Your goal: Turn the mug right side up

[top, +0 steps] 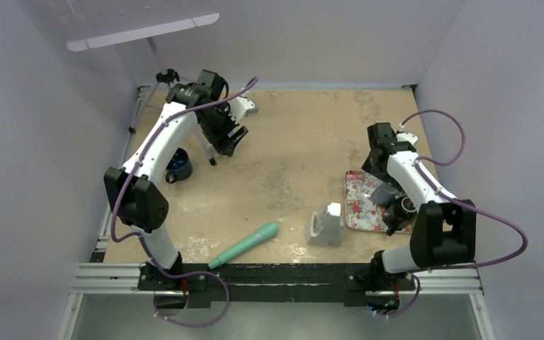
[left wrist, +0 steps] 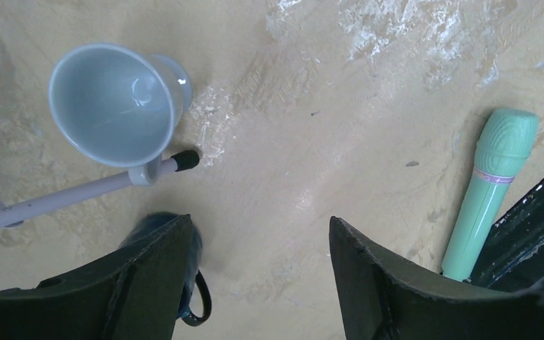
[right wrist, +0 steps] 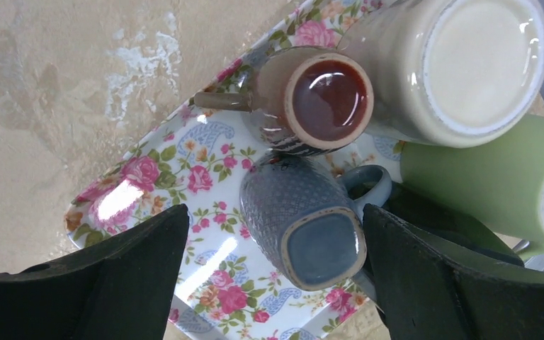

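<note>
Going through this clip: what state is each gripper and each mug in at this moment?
left gripper: open, empty.
right gripper: open, empty, over the tray's mugs.
dark blue mug: on the table, apparently mouth up.
grey-blue mug: base up, on the floral tray.
cream mug: base up.

Tan table point(top: 290, 152) with tray point(top: 356, 193), mug point(top: 179, 167)

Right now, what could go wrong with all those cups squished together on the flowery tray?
The open right gripper hangs over the blue-grey mug, which is packed close to the brown mug and the green cup. Closing could knock a neighbour. Its handle faces one finger and might snag. The tray could also slide.
</note>
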Motion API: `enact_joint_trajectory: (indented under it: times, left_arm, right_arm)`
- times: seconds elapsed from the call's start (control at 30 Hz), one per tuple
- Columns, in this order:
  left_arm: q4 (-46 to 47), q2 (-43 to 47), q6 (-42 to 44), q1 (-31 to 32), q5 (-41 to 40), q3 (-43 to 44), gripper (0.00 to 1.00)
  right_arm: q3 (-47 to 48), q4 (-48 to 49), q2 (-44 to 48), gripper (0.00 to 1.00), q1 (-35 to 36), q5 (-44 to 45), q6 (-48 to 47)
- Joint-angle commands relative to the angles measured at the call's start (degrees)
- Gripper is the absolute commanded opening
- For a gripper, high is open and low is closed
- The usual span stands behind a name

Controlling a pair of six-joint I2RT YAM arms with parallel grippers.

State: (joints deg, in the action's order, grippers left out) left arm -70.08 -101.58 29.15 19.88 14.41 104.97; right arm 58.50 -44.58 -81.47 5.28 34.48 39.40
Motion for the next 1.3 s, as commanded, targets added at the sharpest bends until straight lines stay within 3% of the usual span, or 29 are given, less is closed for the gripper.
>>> enact_joint_trajectory:
  times: [0.0,0.27,0.5,0.7,0.87,0.93,1.0,1.1,1.27]
  left_arm:
    - [-0.62,2.0,0.12,-0.63,1.7,-1.34,0.75]
    - [-0.41,1.16,-0.31,-0.81,2.25,0.44,0.74]
    - [-0.84,0.47,-0.23,-0.81,2.44,0.37,0.74]
    - [-1.1,0.68,0.17,-0.89,2.42,-0.18,0.74]
    - [-0.98,0.39,0.54,-1.07,2.26,-0.21,0.75]
    - [-0.96,0.29,0.49,-1.07,2.35,-0.04,0.75]
    - [-1.2,0.56,0.59,-1.07,2.67,-0.05,0.75]
    - [-1.58,0.86,1.51,-1.07,2.95,-0.38,0.75]
    - [-1.41,1.04,2.1,-1.08,2.45,-0.49,0.75]
  right_arm:
    - [-0.15,4.18,-1.28,0.93,-0.7,-3.01,-3.36]
    - [-0.47,5.7,0.76,0.86,3.01,-15.02,-3.97]
    - [2.14,2.59,-2.27,0.85,9.51,-16.42,-3.94]
    - [5.1,2.42,4.37,0.86,9.93,-21.36,-13.11]
    - [9.7,-0.37,10.62,0.94,9.48,-26.25,-26.12]
    - [10.95,-1.99,10.79,0.94,8.9,-25.26,-29.35]
    - [10.73,0.36,13.83,0.92,7.72,-30.74,-35.91]
    - [10.61,2.42,20.75,0.9,7.73,-37.93,-55.3]
    - [3.05,1.83,30.65,0.96,7.62,-27.78,-83.2]
